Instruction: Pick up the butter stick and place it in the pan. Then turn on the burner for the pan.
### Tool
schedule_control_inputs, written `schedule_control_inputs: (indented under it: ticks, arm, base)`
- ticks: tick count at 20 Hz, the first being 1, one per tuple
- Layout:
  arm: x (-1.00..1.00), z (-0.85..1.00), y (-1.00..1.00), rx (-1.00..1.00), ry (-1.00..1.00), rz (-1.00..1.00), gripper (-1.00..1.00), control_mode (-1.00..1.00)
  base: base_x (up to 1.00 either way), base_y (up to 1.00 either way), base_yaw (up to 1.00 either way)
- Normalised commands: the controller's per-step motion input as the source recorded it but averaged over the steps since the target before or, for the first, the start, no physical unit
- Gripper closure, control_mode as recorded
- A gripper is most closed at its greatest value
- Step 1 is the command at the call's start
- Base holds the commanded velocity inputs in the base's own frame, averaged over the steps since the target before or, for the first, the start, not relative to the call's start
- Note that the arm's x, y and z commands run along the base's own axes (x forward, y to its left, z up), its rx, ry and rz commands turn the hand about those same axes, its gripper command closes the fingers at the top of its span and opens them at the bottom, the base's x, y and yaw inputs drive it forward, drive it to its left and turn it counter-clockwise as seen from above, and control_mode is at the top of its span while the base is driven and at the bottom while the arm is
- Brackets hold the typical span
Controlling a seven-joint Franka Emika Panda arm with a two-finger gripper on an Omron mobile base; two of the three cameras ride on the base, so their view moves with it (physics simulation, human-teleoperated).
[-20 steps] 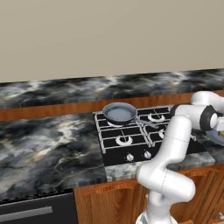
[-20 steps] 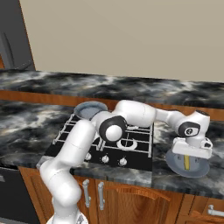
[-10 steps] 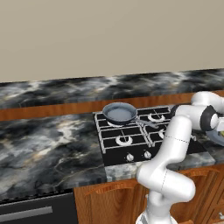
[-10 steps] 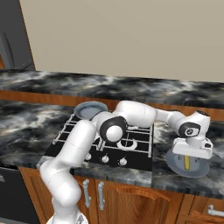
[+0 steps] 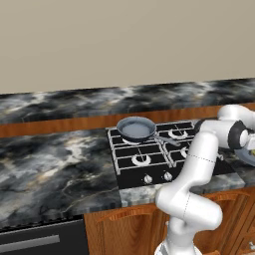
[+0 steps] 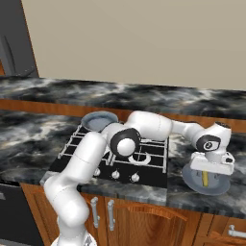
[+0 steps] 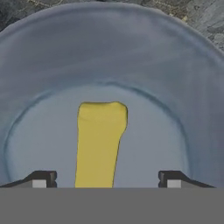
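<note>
You have the dark marbled counter (image 5: 55, 164) running across the middle of both base views, with wooden cabinet fronts below it. Set into it, at the centre of the left base view and the centre left of the right base view, is the black cooktop (image 5: 149, 172) with its four grated burners. The pan (image 5: 135, 129) sits on the back left burner (image 5: 130, 140) in the left base view, its thin handle pointing toward the right of the frame; in the right base view the pan (image 6: 99, 120) shows at the cooktop's upper left corner. At the right of the right base view, beside the cooktop, a round grey-blue plate (image 6: 208, 179) lies on the counter, and the claw (image 6: 205, 178) hangs directly over it. In the hand view the plate (image 7: 52, 57) spreads across the frame, and the butter stick (image 7: 99, 142) lies on its flat centre, running from the middle down to the bottom of the picture. The claw (image 7: 106, 180) is spread wide, one tip at each side of the butter stick with clear gaps between, gripping nothing. The butter stick (image 6: 205, 178) appears as a thin yellow sliver under the hand in the right base view.
</note>
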Motion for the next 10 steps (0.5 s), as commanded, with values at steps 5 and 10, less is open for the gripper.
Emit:
schedule_control_inputs:
  ticks: [5,10]
  arm:
    - [0.00,-0.36,0.00,0.00,0.00,0.00,1.00,-1.00]
    - [0.00,-0.44,0.00,0.00,0.00,0.00,1.00,-1.00]
  base:
    - [0.00,0.00,0.00]
    - [0.00,0.00,0.00]
